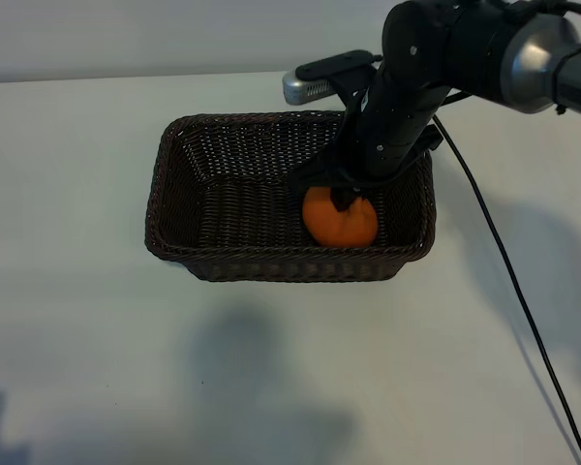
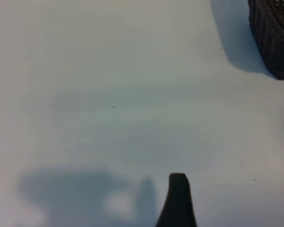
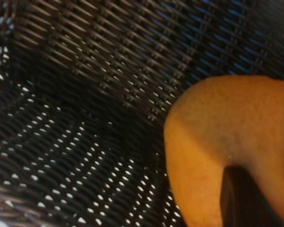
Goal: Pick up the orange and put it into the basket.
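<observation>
The orange (image 1: 341, 223) lies inside the dark brown wicker basket (image 1: 179, 155), toward its right front corner. My right gripper (image 1: 344, 197) reaches down into the basket from the upper right and is shut on the top of the orange. In the right wrist view one dark finger (image 3: 241, 201) presses into the orange (image 3: 227, 137), with the basket's woven wall (image 3: 85, 71) behind it. The other finger is hidden. In the left wrist view a single fingertip (image 2: 178, 189) of my open left gripper hovers over bare table, holding nothing, away from the basket's corner (image 2: 274, 42).
The white table (image 1: 97, 339) surrounds the basket on all sides. A black cable (image 1: 508, 281) trails from the right arm across the table's right side. A grey camera (image 1: 315, 85) sits on the right wrist above the basket's far rim.
</observation>
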Controlling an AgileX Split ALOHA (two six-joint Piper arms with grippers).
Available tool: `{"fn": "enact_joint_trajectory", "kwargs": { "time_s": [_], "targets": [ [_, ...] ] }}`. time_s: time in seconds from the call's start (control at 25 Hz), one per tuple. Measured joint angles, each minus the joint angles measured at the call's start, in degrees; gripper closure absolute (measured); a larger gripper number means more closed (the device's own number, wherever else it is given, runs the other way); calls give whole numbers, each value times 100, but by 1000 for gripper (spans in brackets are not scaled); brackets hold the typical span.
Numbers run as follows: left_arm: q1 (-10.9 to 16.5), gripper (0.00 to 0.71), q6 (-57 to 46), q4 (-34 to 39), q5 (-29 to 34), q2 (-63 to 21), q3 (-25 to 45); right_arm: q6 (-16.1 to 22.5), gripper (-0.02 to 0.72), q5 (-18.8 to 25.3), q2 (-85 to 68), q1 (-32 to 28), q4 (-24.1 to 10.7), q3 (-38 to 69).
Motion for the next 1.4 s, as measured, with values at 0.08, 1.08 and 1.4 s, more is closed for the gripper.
{"fn": "enact_joint_trajectory", "kwargs": {
  "time_s": [0.08,1.08,1.4],
  "targets": [
    [0,118,0,0,0,0,0,0,623,-7,15,0,0,0],
    [0,118,-6,0,0,0,0,-383,236,169,15,0,186,-11],
    [0,118,-6,0,0,0,0,-388,133,244,-160,0,326,-18]
  ]
}}
